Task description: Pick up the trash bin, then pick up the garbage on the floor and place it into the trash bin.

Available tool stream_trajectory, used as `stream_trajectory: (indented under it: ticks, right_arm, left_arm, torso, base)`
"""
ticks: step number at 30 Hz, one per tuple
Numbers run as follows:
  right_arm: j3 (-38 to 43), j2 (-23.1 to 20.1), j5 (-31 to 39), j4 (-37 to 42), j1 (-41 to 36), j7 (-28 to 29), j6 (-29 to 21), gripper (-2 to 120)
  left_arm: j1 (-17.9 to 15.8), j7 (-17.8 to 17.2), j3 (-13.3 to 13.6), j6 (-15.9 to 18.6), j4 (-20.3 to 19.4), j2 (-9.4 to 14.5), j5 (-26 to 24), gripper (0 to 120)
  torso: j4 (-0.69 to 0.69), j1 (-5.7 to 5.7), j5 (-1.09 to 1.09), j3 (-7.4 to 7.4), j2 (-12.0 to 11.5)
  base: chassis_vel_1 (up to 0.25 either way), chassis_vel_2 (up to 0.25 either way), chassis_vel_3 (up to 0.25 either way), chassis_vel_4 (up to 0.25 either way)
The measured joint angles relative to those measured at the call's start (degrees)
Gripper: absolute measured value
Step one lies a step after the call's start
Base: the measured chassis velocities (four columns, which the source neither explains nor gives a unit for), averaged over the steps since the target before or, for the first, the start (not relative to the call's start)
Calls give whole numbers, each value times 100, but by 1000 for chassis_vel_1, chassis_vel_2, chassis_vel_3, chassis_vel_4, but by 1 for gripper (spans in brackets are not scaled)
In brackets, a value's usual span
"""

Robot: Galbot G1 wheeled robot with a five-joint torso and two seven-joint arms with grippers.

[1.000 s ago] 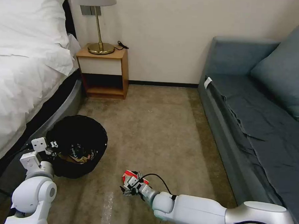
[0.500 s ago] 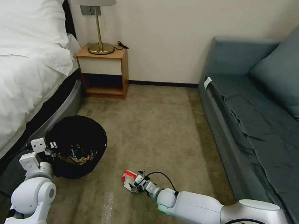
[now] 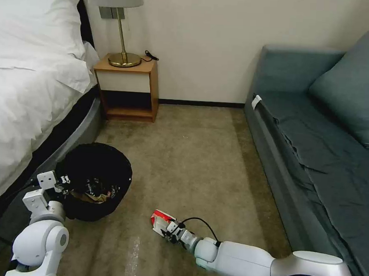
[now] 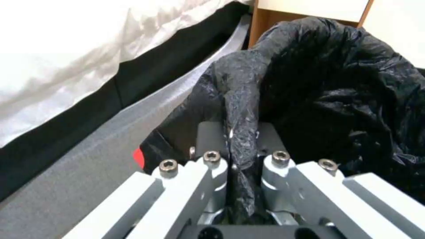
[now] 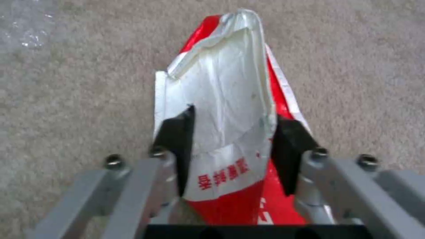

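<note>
Glossy crinkled red-white packet (image 5: pixel 230 132) on matt, rough carpet (image 5: pixel 66 99).

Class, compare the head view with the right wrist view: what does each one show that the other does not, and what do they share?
Head view alone: the trash bin beside the bed, its rim held by the left hand, plus the nightstand, lamp and sofa.
Right wrist view alone: the black pads either side of the packet, and red print on its white face.
Both: the right hand open around the red-white packet lying on the carpet.
</note>
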Motion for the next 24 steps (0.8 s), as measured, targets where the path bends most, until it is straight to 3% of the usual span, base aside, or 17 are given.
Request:
stream_trajectory:
  ticks: [7,11,18,24]
  right_arm:
    - [52,-26,-41,47,-65,40,37,11]
    - [98,-94,-36,181,-85,114,41,0]
    - [302,-395,-53,530,-50,260,64,0]
    - [1108,-863,-203,857,234,453,126,0]
  left_arm:
    - [50,-1,-23,-11,-39,-3,-3,5]
    - [69,-1,-26,-13,-64,-12,-5,5]
    - [82,-4,-58,-13,-118,-13,-23,5]
    - [68,-10,-66,-10,-139,-8,-46,5]
  torso:
    - [0,0,0,0,0]
    - [0,0,0,0,0]
    - [0,0,1,0,0]
    - [-1,0,1,0,0]
  base:
    - [0,0,0,0]
    - [0,0,0,0]
    - [0,0,0,0]
    - [0,0,0,0]
